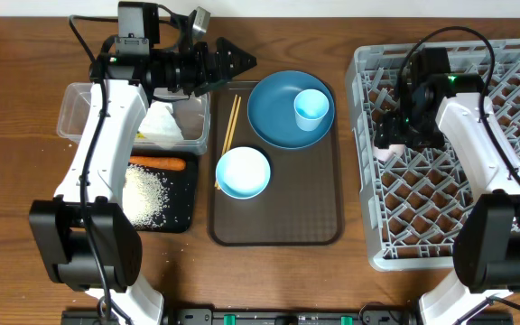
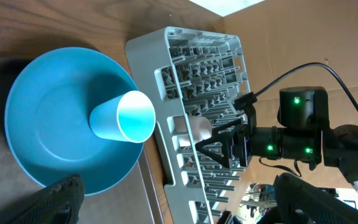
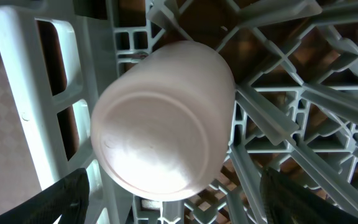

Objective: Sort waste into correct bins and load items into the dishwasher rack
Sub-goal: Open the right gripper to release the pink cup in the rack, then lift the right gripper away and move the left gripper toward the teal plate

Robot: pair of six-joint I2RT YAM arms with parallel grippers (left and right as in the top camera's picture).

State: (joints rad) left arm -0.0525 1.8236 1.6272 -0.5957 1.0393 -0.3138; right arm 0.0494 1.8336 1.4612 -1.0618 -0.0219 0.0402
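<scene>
Pale pink cup (image 3: pixel 163 118) in rack (image 3: pixel 11 106), base to camera, mouth hidden

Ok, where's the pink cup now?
The pink cup sits in the rack near its left edge, between the open fingers of the right tool. In the overhead view it only peeks out beside that arm.

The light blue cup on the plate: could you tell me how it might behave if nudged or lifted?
The light blue cup tapers to a narrow base, so a sideways push would probably tip it. It looks empty and thin-walled, so likely light. On the smooth dark-blue plate it may also skid.
</scene>
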